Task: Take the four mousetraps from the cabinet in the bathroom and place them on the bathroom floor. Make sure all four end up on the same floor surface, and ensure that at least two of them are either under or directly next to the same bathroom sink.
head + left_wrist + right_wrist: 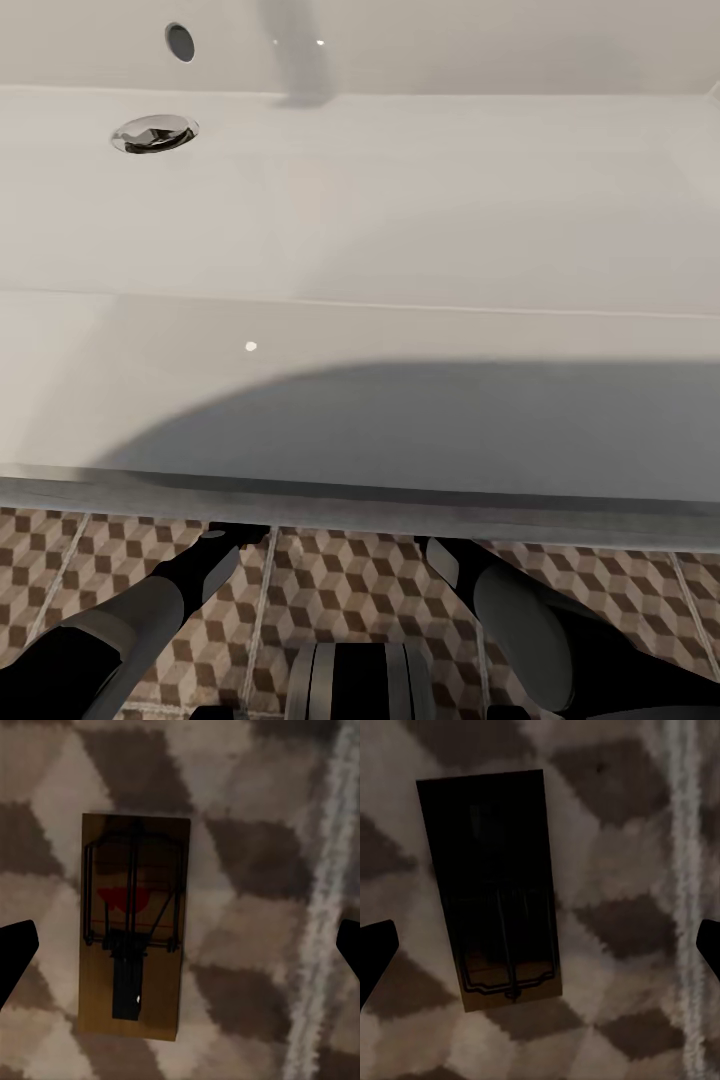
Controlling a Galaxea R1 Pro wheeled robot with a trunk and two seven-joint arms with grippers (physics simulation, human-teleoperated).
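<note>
Both claws spread wide, empty. Left claw [180, 945] above mousetrap [133, 926] lying flat on tiled floor [255, 855]; right claw [540, 945] above second trap [489, 889], shadowed. Arms reaching under sink [360, 250]. Risk: lifting arms could strike basin underside; fingers could nudge traps.

We see the white sink [400, 220] from above: a wide, shallow rectangular basin with a chrome drain [154, 132] toward its far left and a round overflow hole in the back wall. Below its front edge lies the floor [340, 590], tiled in a brown, beige and cream cube pattern with pale grout lines. In the left wrist view one mousetrap [135, 926] lies flat on the tiles, a tan wooden board with dark wire parts and a red patch. In the right wrist view a second mousetrap [489, 889] lies flat too, deep in shadow, its wire loop faintly visible.
</note>
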